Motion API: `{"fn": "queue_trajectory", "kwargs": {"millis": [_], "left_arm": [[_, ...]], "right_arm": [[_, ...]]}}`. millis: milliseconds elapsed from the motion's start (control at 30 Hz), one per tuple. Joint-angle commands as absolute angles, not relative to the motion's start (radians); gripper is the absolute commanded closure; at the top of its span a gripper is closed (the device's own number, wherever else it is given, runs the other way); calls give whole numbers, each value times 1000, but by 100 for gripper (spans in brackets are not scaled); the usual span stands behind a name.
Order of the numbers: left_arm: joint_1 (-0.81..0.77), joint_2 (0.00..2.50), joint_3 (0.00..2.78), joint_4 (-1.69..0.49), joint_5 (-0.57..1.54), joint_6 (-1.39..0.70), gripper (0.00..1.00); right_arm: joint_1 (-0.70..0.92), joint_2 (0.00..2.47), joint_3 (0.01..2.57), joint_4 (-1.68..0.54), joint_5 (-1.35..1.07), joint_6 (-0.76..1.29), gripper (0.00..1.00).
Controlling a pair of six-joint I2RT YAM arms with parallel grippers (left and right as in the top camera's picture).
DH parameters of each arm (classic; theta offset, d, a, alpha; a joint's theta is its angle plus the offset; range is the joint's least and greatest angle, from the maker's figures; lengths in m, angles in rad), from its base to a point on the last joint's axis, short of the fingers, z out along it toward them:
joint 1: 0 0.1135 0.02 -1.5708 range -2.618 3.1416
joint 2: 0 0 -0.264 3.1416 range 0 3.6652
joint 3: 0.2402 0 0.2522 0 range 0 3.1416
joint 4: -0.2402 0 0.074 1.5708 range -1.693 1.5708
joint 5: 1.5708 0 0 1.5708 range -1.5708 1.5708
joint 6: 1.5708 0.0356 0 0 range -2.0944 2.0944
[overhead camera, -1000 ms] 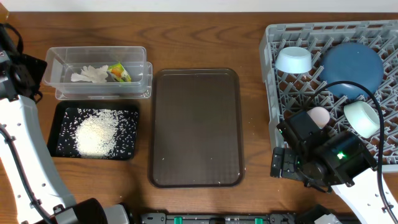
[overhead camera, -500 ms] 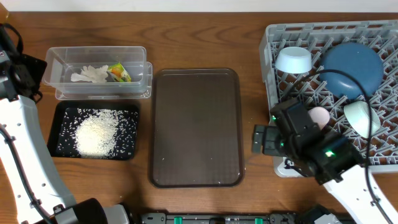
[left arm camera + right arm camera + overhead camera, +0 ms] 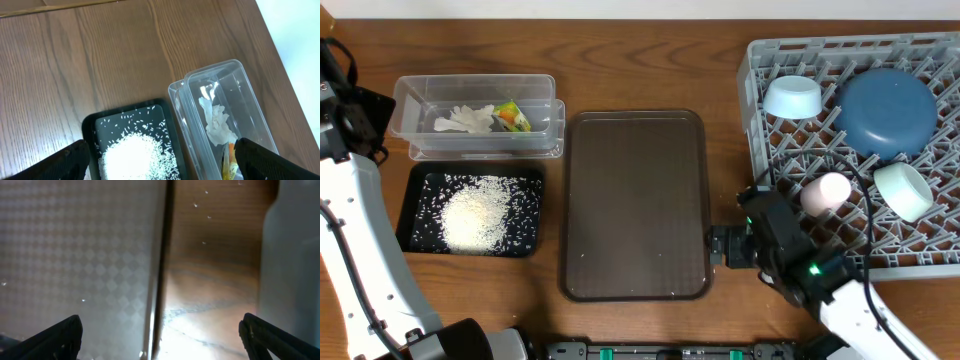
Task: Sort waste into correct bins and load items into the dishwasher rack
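Sorted by kind, by the look of it. In the clear tub point(image 3: 406, 88) at 10 o'clock on the table point(image 3: 640, 60): a crumpled white tissue point(image 3: 463, 121) and, touching it on its 3 o'clock side, a yellow-green wrapper point(image 3: 512, 116), dry rubbish kept together. In the black tray point(image 3: 404, 205) just beside the tub, at 8 o'clock: only rice grains point(image 3: 475, 212), heaped mid-tray and thinning toward the rim, probably kept apart as food waste. On the brown serving tray point(image 3: 635, 205) at the centre: no more than a few specks.

In the grey rack point(image 3: 756, 100) at 2 to 3 o'clock: dark-blue plate point(image 3: 885, 112) propped among the pegs at the rack's 1 o'clock, light-blue dish point(image 3: 792, 97) at its 10, mint-white bowl point(image 3: 903, 190) tipped over at its 5, pink cup point(image 3: 825, 192) on its side near the bowl, toward 7. Tilted, presumably, to drain.

Left hand point(image 3: 165, 159) spread wide, pinching nothing, hovering over tub and black tray. Right hand point(image 3: 160, 337) likewise spread and empty, low over the gap between serving tray and rack, at 5 o'clock.

Judged close to finished.
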State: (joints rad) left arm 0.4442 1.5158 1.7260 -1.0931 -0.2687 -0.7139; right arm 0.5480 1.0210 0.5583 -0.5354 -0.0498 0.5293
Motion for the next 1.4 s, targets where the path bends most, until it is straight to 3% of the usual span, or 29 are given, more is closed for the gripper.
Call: {"fn": "queue_trajectory", "kwargs": {"millis": [0,333,533,733,1367], "left_arm": [[447,1518,1727,-1095,-282,-716,5],[447,1518,1727,-1095,-282,-716,5],[447,1518,1727,-1095,-282,-716,5],[447,1518,1727,-1095,-282,-716,5],[447,1518,1727,-1095,-282,-716,5]], "right_arm": [[529,921,459,-488,-43,497,1],[377,523,212,-329,-68,418,1],[258,339,60,-192,-211,380,1],[190,263,51,-159,-262,290,1],[80,5,50,17,-229,281,1]]}}
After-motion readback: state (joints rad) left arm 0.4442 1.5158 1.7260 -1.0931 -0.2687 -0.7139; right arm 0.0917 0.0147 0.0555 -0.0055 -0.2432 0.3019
